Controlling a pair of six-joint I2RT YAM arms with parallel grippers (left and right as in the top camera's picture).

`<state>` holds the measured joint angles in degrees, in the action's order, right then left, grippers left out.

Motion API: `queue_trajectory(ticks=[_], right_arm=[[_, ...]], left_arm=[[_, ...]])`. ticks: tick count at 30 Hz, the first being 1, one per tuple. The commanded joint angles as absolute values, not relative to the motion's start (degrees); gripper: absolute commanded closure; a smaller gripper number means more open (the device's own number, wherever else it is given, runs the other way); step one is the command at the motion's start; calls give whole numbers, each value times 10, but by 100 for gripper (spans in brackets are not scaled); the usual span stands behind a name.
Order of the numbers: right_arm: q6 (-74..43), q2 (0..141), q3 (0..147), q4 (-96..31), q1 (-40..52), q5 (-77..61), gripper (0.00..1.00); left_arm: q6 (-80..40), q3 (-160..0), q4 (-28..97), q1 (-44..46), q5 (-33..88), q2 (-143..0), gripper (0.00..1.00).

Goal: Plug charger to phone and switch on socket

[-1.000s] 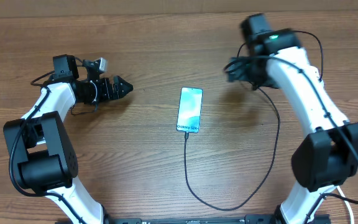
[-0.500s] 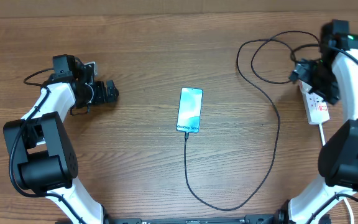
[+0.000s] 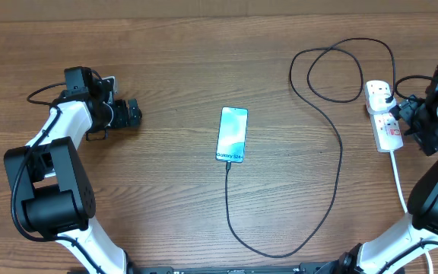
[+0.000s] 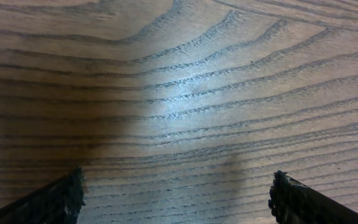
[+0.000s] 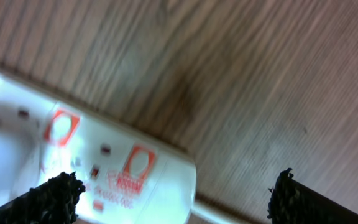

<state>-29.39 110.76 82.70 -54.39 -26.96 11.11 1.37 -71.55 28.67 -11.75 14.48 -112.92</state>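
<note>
Two grippers, both with jaws spread wide and empty. The left gripper (image 3: 131,113) hangs over bare table (image 3: 166,213), well apart from the phone (image 3: 233,134). The phone lies mid-table, screen lit. The charger (image 3: 341,164) meets its lower edge and loops to the socket (image 3: 384,118), just beside the right gripper (image 3: 415,122). Risk: a spread finger could strike the wrong red switch, or shove the strip and tug the cable loose.

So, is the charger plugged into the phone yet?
Looks plugged in: the charger tip meets the phone at its bottom edge in the overhead view. Whether it is fully seated, cannot tell.
</note>
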Motion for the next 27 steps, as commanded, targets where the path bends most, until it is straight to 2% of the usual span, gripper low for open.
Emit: queue_trajectory(ticks=[1, 10, 27], right_arm=[[-303, 1104, 806, -512, -271, 114, 0], [-317, 1104, 762, -425, -271, 111, 0], [-317, 1131, 761, -386, -271, 102, 0]], left_arm=[[6, -717, 286, -119, 140, -1116, 0], [6, -717, 286, -119, 140, -1116, 0], [6, -717, 286, -119, 140, -1116, 0]])
